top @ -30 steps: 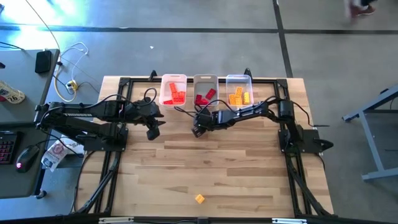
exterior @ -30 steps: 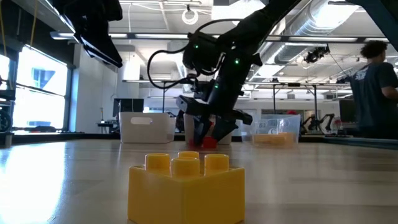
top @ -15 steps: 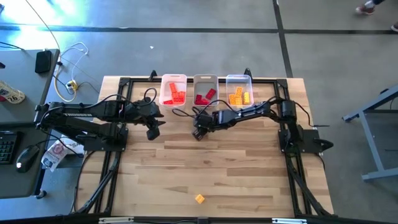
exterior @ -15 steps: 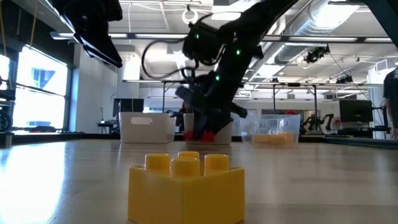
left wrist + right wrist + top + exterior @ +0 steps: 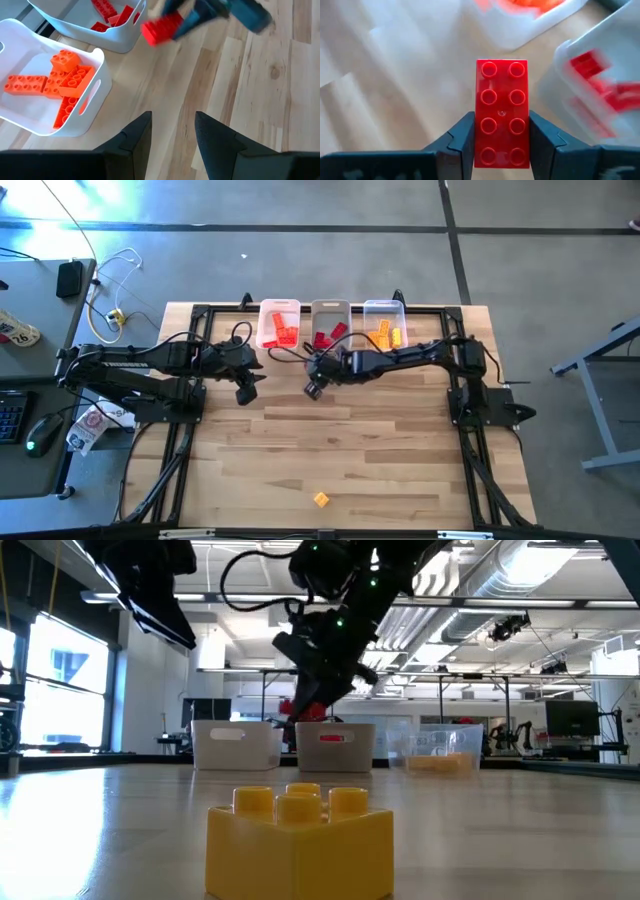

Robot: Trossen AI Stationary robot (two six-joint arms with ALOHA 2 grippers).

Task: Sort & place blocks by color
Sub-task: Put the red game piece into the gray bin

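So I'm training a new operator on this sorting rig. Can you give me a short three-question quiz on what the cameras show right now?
1. True or false: the right hand is shut on a red block.
2. Which bin holds the orange-yellow blocks, seen from above? A) the left bin B) the middle bin C) the right bin
3. What lies alone on the table near its front edge, far from the bins?

Key:
1. True; the block sits between its fingers, lifted off the table.
2. C. The left bin holds orange-red blocks, the middle bin red ones.
3. A single yellow block. The left hand is open and empty.
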